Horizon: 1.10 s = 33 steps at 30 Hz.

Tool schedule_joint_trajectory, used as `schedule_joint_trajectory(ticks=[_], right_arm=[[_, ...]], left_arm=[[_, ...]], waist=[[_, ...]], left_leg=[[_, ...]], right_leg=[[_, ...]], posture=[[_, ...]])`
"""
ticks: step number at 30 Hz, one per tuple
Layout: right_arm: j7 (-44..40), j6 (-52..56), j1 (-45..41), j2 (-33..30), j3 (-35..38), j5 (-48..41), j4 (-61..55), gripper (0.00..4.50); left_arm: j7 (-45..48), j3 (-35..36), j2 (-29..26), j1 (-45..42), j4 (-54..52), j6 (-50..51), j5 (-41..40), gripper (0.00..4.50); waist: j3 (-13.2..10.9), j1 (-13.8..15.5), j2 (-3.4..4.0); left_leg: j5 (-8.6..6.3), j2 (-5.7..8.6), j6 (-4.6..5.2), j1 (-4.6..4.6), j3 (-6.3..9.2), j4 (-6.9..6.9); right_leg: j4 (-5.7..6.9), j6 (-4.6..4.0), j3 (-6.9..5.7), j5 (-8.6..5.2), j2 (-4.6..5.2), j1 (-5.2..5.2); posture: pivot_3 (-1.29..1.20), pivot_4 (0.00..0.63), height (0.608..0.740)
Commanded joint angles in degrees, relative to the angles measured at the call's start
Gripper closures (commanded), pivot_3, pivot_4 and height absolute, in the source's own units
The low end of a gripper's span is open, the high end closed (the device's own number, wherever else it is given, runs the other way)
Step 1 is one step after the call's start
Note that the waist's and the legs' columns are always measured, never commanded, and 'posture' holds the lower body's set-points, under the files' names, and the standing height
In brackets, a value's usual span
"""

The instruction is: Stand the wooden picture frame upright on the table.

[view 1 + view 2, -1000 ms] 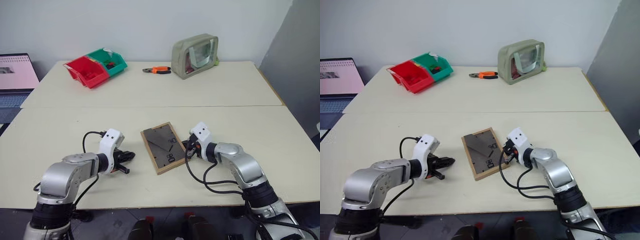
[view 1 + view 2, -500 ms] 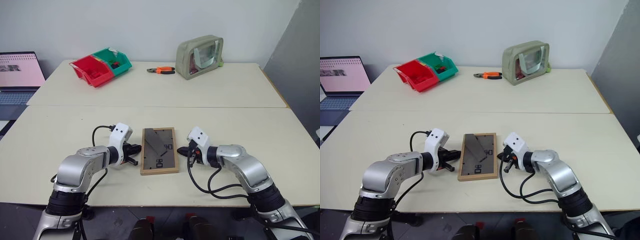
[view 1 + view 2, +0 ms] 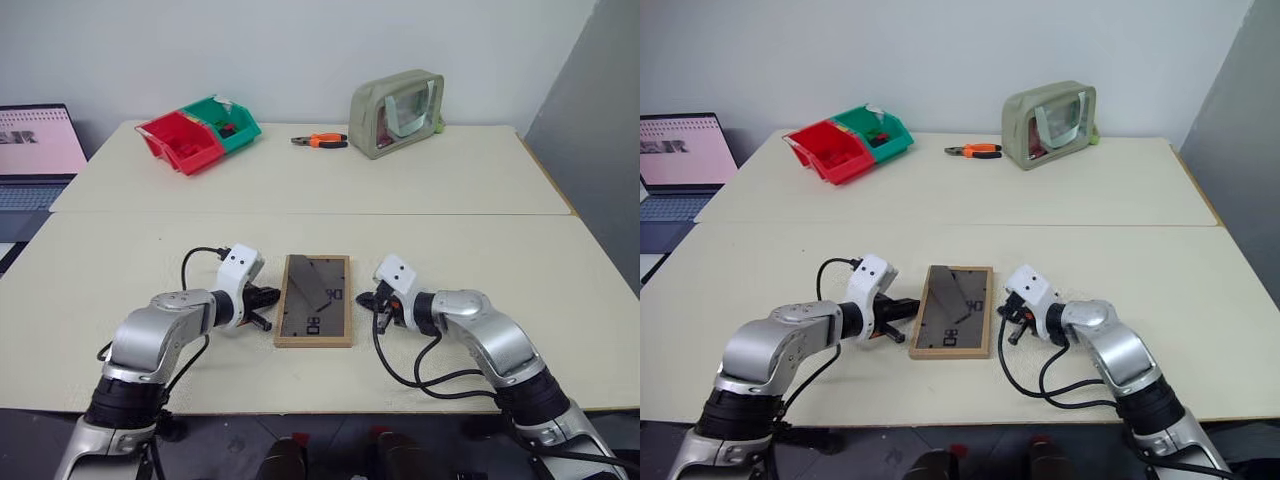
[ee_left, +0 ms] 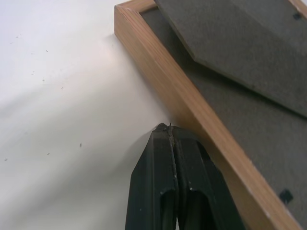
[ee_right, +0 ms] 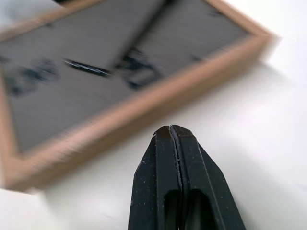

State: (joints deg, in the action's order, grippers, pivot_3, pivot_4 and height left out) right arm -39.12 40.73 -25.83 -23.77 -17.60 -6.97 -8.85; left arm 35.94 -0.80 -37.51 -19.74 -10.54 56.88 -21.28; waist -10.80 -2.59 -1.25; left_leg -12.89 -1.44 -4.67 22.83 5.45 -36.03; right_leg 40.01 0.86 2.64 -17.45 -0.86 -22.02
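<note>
The frame (image 3: 314,300) lies flat, back panel up (stand folded against it), on the table (image 3: 560,290) near the front edge, about midway along it. The left gripper (image 4: 169,128), fingers pressed together and empty, touches its left side. The right gripper (image 5: 171,129), likewise closed on nothing, sits just beside its right side.

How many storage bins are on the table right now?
2. A red bin and a green bin sit side by side, touching, at the far left of the table, left of the orange-handled pliers. No others visible.
</note>
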Motion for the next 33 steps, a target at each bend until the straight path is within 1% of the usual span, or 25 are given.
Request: schedule_joint_trajectory(ticks=[1, 3, 4, 5, 6, 7, 8, 9, 11, 12, 13, 15, 19, 22, 23, 27, 31, 33], right_arm=[[2.01, -3.14, -0.46, 0.33, 3.33, 0.21, 0.88, 4.50], [3.14, -5.10, -2.07, 1.10, 4.35, 0.65, 4.29, 4.50], [3.39, -5.84, -2.71, 1.70, 4.56, 0.60, 5.76, 4.50], [3.46, -6.72, -3.15, 2.14, 4.55, 0.74, 6.94, 4.50], [3.53, -7.28, -3.58, 2.70, 4.73, 0.59, 7.76, 4.50], [3.60, -7.77, -3.74, 3.16, 4.81, 0.65, 8.23, 4.50], [3.68, -8.15, -3.76, 3.49, 4.89, 0.74, 8.47, 4.50], [3.74, -8.32, -3.46, 3.90, 4.87, 0.75, 8.31, 4.50], [3.67, -8.19, -2.28, 4.48, 4.58, 0.70, 6.93, 4.50], [3.76, -8.08, -1.66, 4.74, 4.36, 0.78, 6.29, 4.50], [3.81, -8.05, -1.21, 4.91, 4.13, 0.88, 5.88, 4.50], [3.83, -8.30, -0.28, 5.27, 3.12, 1.32, 5.20, 4.50], [3.32, -7.81, 0.82, 5.56, 1.46, 1.45, 3.20, 4.50], [3.13, -7.42, 0.96, 5.43, 0.94, 1.48, 2.39, 4.50], [3.20, -7.41, 0.94, 5.50, 0.91, 1.52, 2.39, 4.50], [4.10, -7.86, 0.39, 6.88, 0.42, 1.82, 3.64, 4.50], [3.66, -8.27, -0.10, 8.03, -0.70, 1.97, 4.45, 4.50], [3.59, -8.51, -0.55, 8.44, -1.35, 2.30, 5.13, 4.50]], left_arm=[[6.35, 4.01, -5.19, 3.89, -2.16, -0.51, -3.30, 4.49], [16.51, 7.56, -10.46, 6.57, -3.50, -0.72, -9.25, 4.11], [20.49, 8.95, -12.23, 7.46, -2.99, -0.34, -11.92, 4.02], [22.88, 9.89, -13.49, 7.81, -1.73, 0.37, -13.88, 3.76], [23.73, 11.89, -13.14, 6.14, 0.78, 5.53, -18.13, 3.64], [24.17, 13.53, -12.63, 4.47, 3.13, 10.49, -21.76, 3.28], [24.34, 14.52, -12.16, 3.24, 4.91, 13.89, -24.00, 3.24], [24.20, 14.81, -11.91, 2.17, 6.99, 16.44, -25.18, 3.10], [24.60, 14.78, -11.93, 0.52, 11.17, 19.36, -26.38, 2.57], [23.96, 14.83, -11.48, -0.89, 13.84, 21.01, -26.67, 2.43], [23.34, 14.89, -10.97, -2.05, 15.81, 22.06, -26.86, 2.09], [22.63, 14.32, -10.28, -3.81, 19.21, 23.52, -26.75, 1.68], [25.01, 9.50, -11.16, -2.86, 19.17, 24.54, -26.51, 0.74], [26.93, 5.76, -12.05, -0.89, 17.93, 22.26, -25.23, 0.10], [27.01, 5.16, -12.01, -0.66, 18.31, 21.72, -24.78, 0.04], [27.82, 1.87, -11.04, -0.43, 21.98, 17.83, -22.10, 0.04], [26.32, 1.24, -8.86, -2.22, 26.13, 15.58, -20.39, 0.04], [25.47, 0.91, -7.48, -3.24, 28.19, 16.13, -20.09, 0.04]], waist=[[0.00, -0.41, 0.00], [-0.01, -1.01, -0.01], [-0.02, -1.24, -0.02], [-0.03, -1.23, 0.00], [-0.06, -0.98, 0.05], [-0.06, -0.54, 0.06], [-0.06, -0.26, 0.06], [-0.06, -0.20, 0.04], [-0.05, -0.30, 0.01], [-0.05, -0.32, 0.01], [-0.05, -0.31, 0.01], [-0.05, -0.32, 0.01], [-0.05, -0.71, 0.01], [-0.05, -0.83, 0.01], [-0.04, -0.83, 0.01], [0.00, -0.63, 0.08], [0.04, -0.49, 0.14], [0.17, -0.16, 0.29]], left_leg=[[0.00, 0.00, 0.00, 0.01, -0.01, 0.01], [-0.01, -0.02, -0.01, 0.01, -0.04, 0.06], [-0.01, -0.02, -0.01, 0.02, -0.09, 0.09], [-0.01, -0.07, -0.01, 0.04, -0.12, 0.10], [-0.01, -0.06, -0.02, 0.04, -0.09, 0.14], [-0.01, -0.05, -0.01, 0.04, -0.04, 0.14], [-0.01, -0.05, -0.01, 0.05, 0.00, 0.13], [-0.01, -0.04, -0.01, 0.11, 0.02, 0.08], [-0.02, 0.00, 0.00, 0.14, 0.03, 0.05], [-0.02, 0.00, 0.00, 0.14, 0.02, 0.06], [-0.02, -0.01, 0.00, 0.14, 0.02, 0.08], [-0.02, -0.01, 0.00, 0.14, 0.04, 0.08], [-0.02, -0.03, -0.01, 0.11, 0.02, 0.09], [-0.02, -0.04, -0.01, 0.08, 0.01, 0.11], [-0.02, -0.05, -0.01, 0.08, 0.02, 0.12], [-0.02, -0.06, -0.01, 0.05, 0.02, 0.12], [-0.01, -0.04, -0.01, 0.02, 0.02, 0.10], [-0.01, -0.02, -0.01, -0.01, 0.03, 0.08]], right_leg=[[0.00, 0.00, 0.00, 0.00, 0.00, -0.02], [0.01, -0.05, 0.00, -0.01, -0.05, -0.08], [0.02, -0.09, 0.00, -0.03, -0.10, -0.14], [0.02, -0.12, -0.03, -0.04, -0.13, -0.21], [0.05, -0.21, -0.05, -0.06, -0.13, -0.22], [0.07, -0.22, -0.10, -0.08, -0.13, -0.22], [0.06, -0.19, -0.10, -0.10, -0.12, -0.18], [0.05, -0.17, -0.12, -0.11, -0.12, -0.18], [0.02, -0.09, -0.15, -0.15, -0.13, -0.17], [0.02, -0.10, -0.14, -0.14, -0.13, -0.18], [0.03, -0.13, -0.13, -0.12, -0.12, -0.18], [0.03, -0.18, -0.15, -0.10, -0.12, -0.18], [0.05, -0.21, -0.12, -0.08, -0.08, -0.20], [0.07, -0.21, -0.11, -0.08, -0.10, -0.20], [0.08, -0.21, -0.12, -0.08, -0.10, -0.21], [0.08, -0.21, -0.11, -0.09, -0.10, -0.19], [0.08, -0.19, -0.09, -0.10, -0.08, -0.14], [0.08, -0.17, -0.10, -0.11, -0.08, -0.08]], posture=[[0.00, 0.150, 0.740], [0.00, 0.150, 0.740], [0.00, 0.150, 0.740], [0.00, 0.150, 0.740], [0.00, 0.150, 0.740], [0.00, 0.150, 0.740], [0.00, 0.150, 0.740], [0.00, 0.150, 0.740], [0.00, 0.150, 0.740], [0.00, 0.150, 0.740], [0.00, 0.150, 0.740], [0.00, 0.150, 0.740], [0.00, 0.150, 0.740], [0.00, 0.150, 0.740], [0.00, 0.150, 0.740], [0.00, 0.150, 0.740], [0.00, 0.150, 0.740], [0.00, 0.150, 0.740]])
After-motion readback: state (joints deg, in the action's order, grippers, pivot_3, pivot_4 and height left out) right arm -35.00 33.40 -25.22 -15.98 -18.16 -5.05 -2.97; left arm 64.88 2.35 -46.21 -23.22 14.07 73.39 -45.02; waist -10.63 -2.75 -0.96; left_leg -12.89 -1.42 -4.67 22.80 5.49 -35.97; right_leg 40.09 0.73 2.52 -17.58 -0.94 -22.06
